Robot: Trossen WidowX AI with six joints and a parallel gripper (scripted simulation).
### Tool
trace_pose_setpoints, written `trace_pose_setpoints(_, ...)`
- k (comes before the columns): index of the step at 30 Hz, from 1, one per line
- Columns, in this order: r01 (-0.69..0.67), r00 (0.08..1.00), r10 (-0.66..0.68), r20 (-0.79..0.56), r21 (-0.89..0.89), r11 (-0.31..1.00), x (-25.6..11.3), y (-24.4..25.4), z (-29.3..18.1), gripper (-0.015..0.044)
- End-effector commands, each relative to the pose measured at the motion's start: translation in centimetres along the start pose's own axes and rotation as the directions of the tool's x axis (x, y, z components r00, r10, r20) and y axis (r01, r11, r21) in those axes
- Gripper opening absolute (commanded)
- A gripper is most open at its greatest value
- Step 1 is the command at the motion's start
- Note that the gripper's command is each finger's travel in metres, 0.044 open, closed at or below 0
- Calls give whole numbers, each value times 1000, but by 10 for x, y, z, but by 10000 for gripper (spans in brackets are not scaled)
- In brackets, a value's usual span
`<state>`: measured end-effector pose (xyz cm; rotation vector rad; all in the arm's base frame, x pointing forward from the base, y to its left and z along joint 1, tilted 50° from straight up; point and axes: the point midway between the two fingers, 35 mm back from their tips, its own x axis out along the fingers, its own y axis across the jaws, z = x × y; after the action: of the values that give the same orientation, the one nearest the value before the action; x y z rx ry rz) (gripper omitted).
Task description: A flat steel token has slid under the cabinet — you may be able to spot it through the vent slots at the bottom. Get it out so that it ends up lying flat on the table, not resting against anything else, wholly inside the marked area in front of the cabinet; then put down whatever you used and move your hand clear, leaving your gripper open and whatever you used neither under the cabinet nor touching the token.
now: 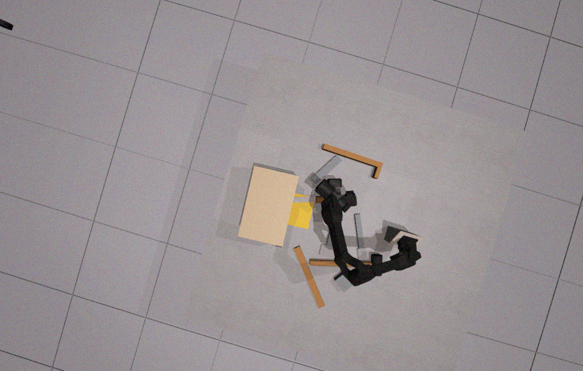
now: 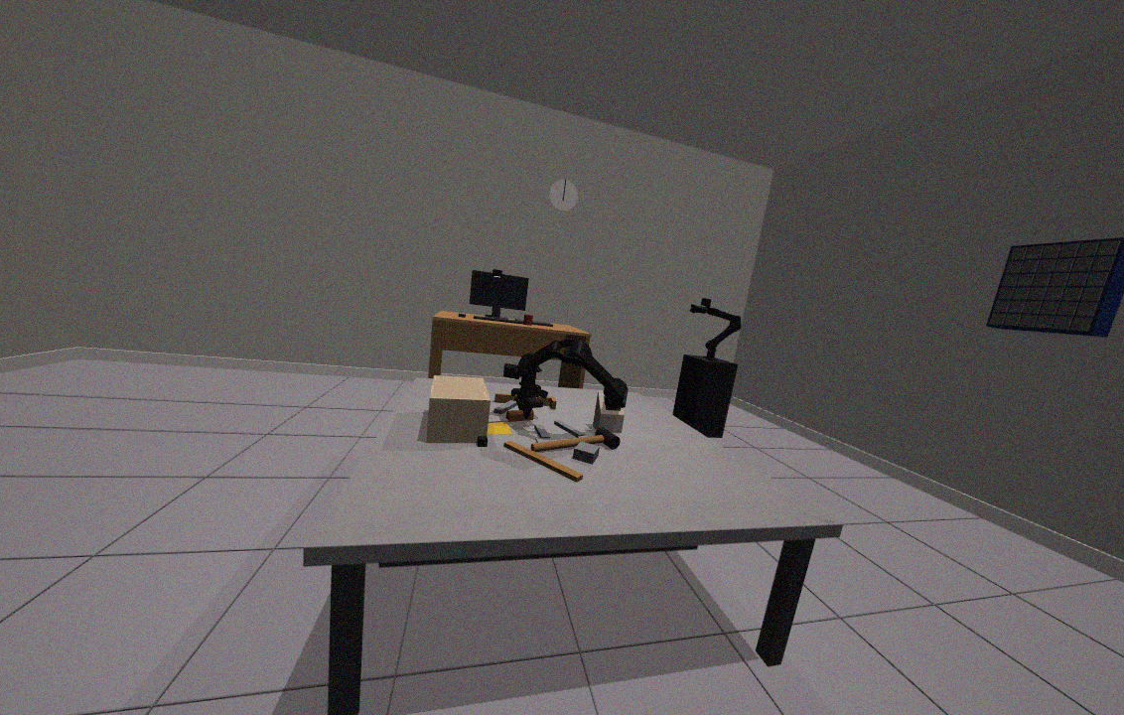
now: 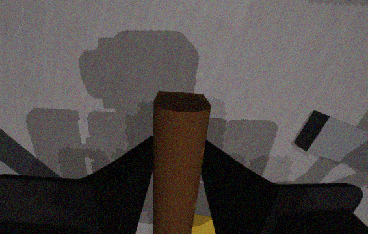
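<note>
The pale wooden cabinet (image 1: 268,205) (image 2: 458,413) stands at the left of the work area. The yellow marked area (image 1: 299,217) (image 2: 499,429) (image 3: 206,224) lies at its front. My gripper (image 3: 177,143) is shut on a brown handle (image 1: 319,199) (image 2: 516,415) (image 3: 179,162) in front of the cabinet. A thin pale strip (image 1: 303,199) runs from the handle over the marked area to the cabinet's front edge in the top view; I cannot tell whether its end is underneath. The fingertips are hidden by the arm from above. The steel token and the vent slots are not visible.
An L-shaped wooden stick (image 1: 351,154) and a grey bar lie beyond the gripper. A straight wooden stick (image 1: 309,279) (image 2: 544,462), a black-headed mallet (image 2: 566,442) and a grey block (image 2: 586,453) lie on the other side. Another grey bar (image 1: 357,228) lies beside the arm.
</note>
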<state>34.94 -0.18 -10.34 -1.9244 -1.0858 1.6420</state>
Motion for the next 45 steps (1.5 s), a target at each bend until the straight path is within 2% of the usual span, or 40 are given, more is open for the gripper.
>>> trace_pose_setpoints(1,-2,1000,2,-5,-2,1000,0,1,-8,0)
trace_pose_setpoints(45,-2,1000,2,-6,-3,1000,-1,3,-55,0)
